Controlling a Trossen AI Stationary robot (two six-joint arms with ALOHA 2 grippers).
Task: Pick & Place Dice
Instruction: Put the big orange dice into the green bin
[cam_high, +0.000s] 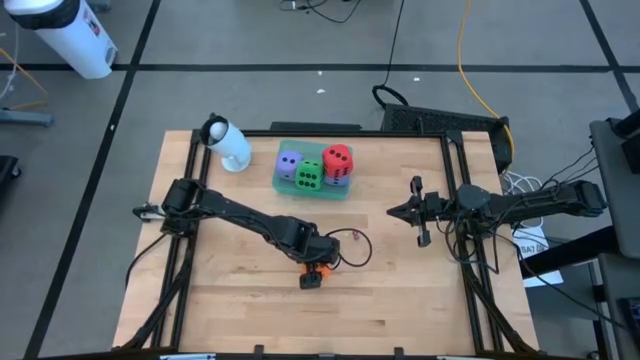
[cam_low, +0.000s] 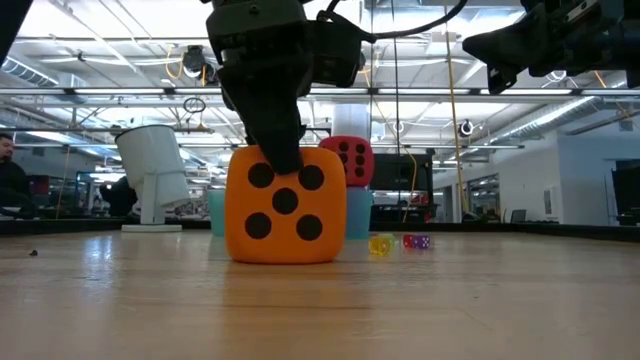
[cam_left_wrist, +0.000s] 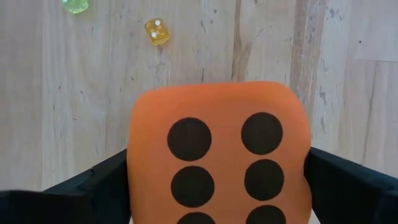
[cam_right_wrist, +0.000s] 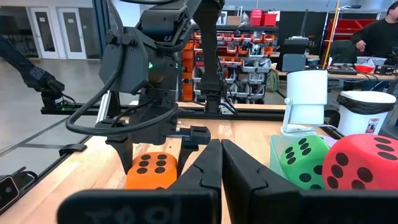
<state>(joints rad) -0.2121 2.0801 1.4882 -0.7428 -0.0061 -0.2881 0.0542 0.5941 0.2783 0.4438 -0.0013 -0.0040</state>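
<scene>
The orange die (cam_high: 316, 279) sits on the table near its front middle, with a six-pip face (cam_left_wrist: 217, 155) turned up at the left wrist camera. My left gripper (cam_high: 313, 268) reaches down over it and is shut on it. The green die (cam_high: 309, 175), one light purple die (cam_high: 289, 162) and the red die (cam_high: 338, 158) are in the teal tray (cam_high: 300, 192). The red die rests on the second purple die (cam_high: 340, 181). My right gripper (cam_high: 415, 211) hovers to the right of the tray, shut and touching nothing. My left gripper pinches the orange die between its two fingers, one finger (cam_left_wrist: 93, 186) on each of two opposite side faces (cam_left_wrist: 134, 155). The fingers come from above, pointing down. The die stands upright with its bottom face (cam_low: 285, 258) on the table.
A white cylindrical object (cam_high: 228, 143) stands at the table's far left corner, beside the tray. Tiny translucent dice (cam_low: 381, 244) (cam_low: 417, 241) lie on the wood near the orange die. People show in the room beyond the table. Bare wood stretches between the two grippers.
</scene>
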